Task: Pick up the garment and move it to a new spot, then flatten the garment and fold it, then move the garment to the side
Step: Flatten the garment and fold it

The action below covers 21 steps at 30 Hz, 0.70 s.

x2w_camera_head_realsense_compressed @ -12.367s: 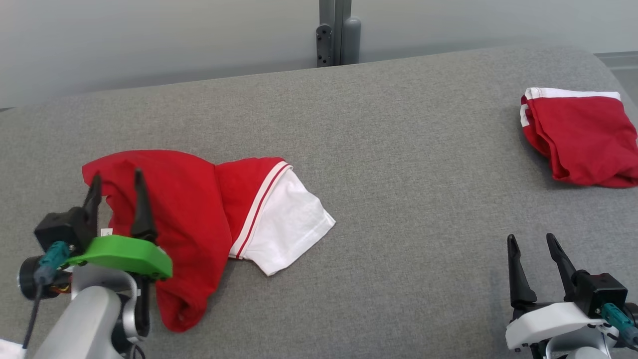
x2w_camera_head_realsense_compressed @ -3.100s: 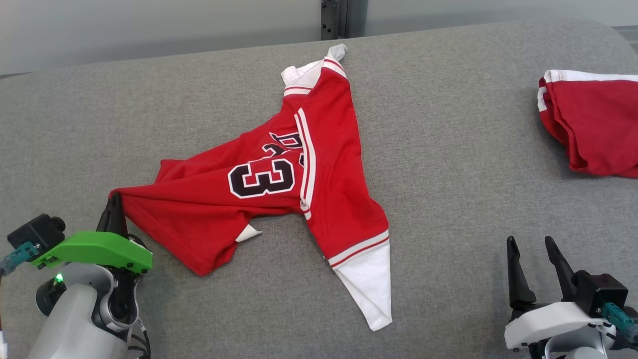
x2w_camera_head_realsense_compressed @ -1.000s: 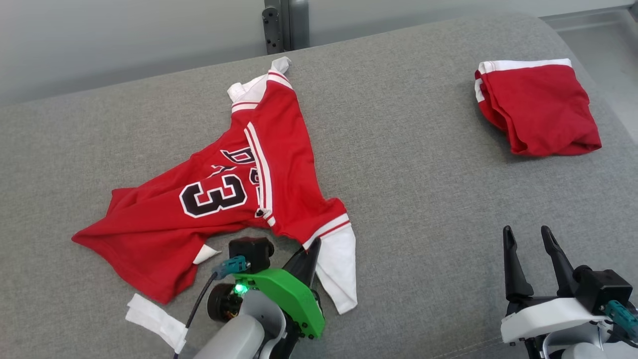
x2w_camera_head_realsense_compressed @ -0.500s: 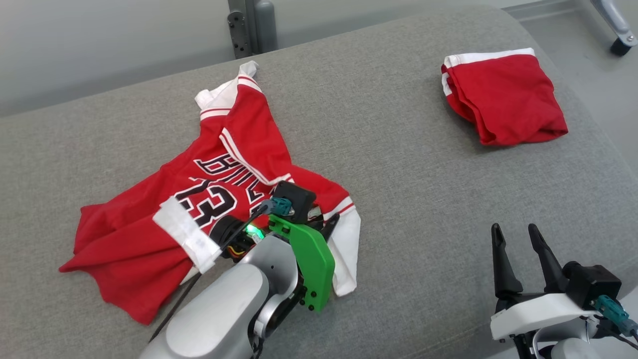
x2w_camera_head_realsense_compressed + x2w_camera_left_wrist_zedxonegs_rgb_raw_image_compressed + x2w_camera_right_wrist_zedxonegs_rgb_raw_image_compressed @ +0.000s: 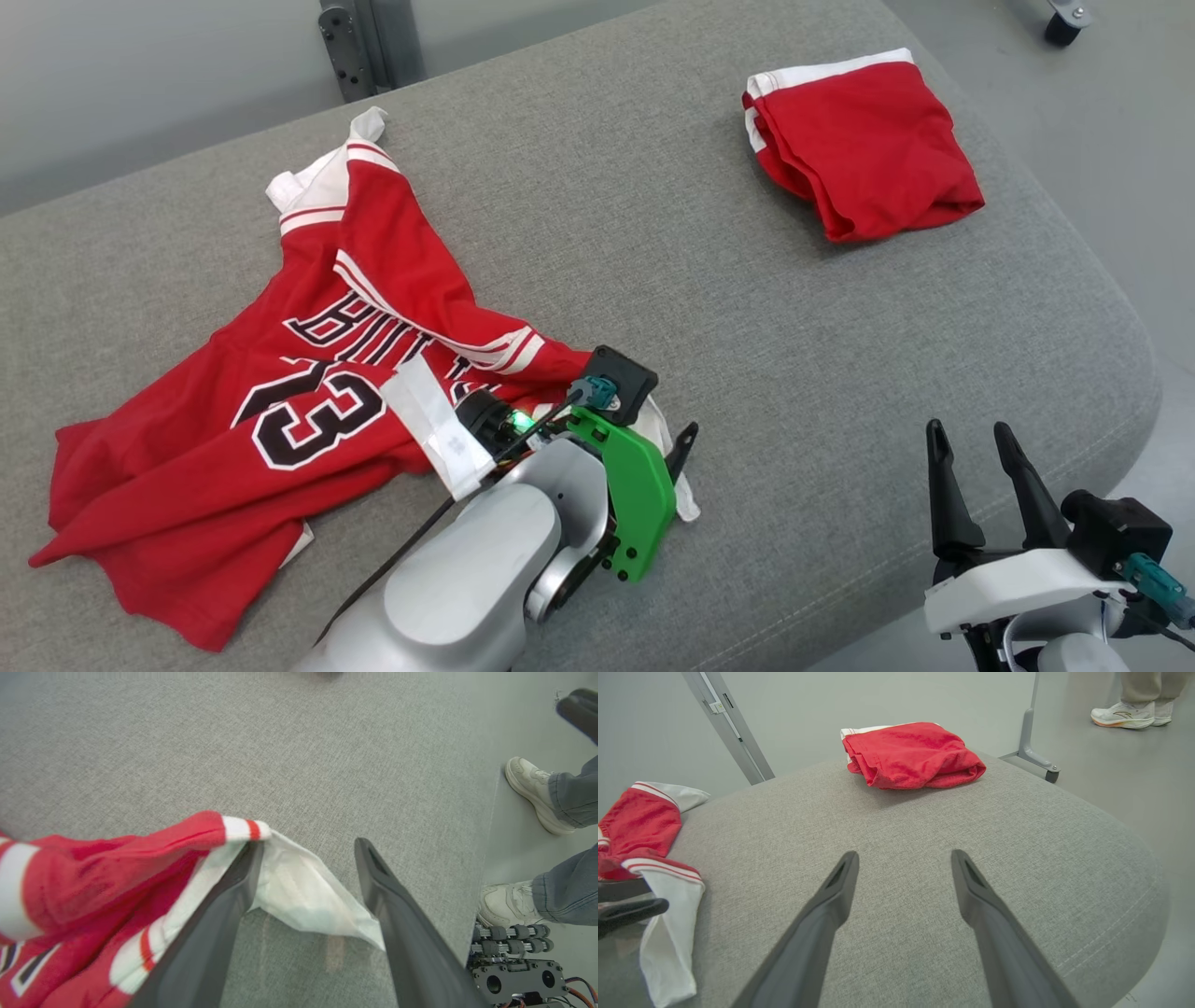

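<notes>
The jersey [image 5: 308, 373] lies sprawled on the left half of the cushion [image 5: 747, 327] — flattening looks half done, fold and move aside to come — left gripper [image 5: 309, 845] open at its white sleeve [image 5: 308, 896] by the near edge, right gripper [image 5: 969, 427] open, empty, at the near right corner.

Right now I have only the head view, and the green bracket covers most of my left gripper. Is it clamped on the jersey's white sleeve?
Observer: No. In the left wrist view the left gripper stands open. The white sleeve lies slack between its fingers, touching one of them and not pinched.
Operator: Good. Anything off that side of the table I should know about before I swing the arm?
Observer: Yes. A person's white sneakers stand on the floor just past the edge of the grey padded table, to the right of where the gripper points.
</notes>
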Tool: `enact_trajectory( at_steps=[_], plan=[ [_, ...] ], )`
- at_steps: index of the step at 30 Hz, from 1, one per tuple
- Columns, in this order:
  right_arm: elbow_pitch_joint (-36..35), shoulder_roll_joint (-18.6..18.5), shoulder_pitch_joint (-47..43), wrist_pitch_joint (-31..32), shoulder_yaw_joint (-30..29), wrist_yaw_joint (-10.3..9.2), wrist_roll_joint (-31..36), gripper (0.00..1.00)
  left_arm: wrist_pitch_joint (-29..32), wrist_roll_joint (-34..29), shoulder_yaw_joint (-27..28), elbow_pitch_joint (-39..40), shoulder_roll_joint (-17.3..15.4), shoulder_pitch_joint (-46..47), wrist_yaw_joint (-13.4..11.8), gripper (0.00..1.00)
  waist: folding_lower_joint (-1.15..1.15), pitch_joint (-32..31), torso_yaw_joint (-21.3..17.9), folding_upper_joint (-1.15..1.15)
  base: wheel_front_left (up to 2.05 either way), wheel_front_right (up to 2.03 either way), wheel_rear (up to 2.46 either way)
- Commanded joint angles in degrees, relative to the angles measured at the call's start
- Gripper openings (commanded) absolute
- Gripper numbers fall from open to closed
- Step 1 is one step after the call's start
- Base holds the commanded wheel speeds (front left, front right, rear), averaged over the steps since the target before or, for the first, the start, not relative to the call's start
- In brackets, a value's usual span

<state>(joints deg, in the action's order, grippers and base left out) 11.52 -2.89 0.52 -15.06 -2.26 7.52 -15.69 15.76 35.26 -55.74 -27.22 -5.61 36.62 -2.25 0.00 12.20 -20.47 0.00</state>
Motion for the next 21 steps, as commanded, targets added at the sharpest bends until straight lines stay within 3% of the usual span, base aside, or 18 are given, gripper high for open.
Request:
enact_trajectory(
  at_steps=[1, 11, 21],
  plan=[
    [0.2, -0.1, -0.6, -0.1, -0.4, -0.06, 0.2, 1.0, -0.7, 0.3, 0.1, 0.4, 0.2, 0.9, 0.2, 1.0, 0.0, -0.5, 0.6, 0.0, 0.0, 0.0, 0.0],
    [0.2, -0.1, -0.7, -0.1, -0.6, -0.06, 1.0, 1.0, -3.0, 2.3, 0.0, 1.3, 1.2, -2.3, -0.4, 1.0, 0.0, -2.4, 3.6, 0.0, 0.0, 0.0, 0.0],
    [0.1, -0.1, -2.6, -0.1, -2.3, -0.06, 2.6, 1.0, -8.7, 6.5, 4.3, 2.8, -1.6, -8.9, -1.9, 1.0, 0.0, -5.2, 8.4, 0.0, 0.0, 0.0, 0.0]
  ],
)
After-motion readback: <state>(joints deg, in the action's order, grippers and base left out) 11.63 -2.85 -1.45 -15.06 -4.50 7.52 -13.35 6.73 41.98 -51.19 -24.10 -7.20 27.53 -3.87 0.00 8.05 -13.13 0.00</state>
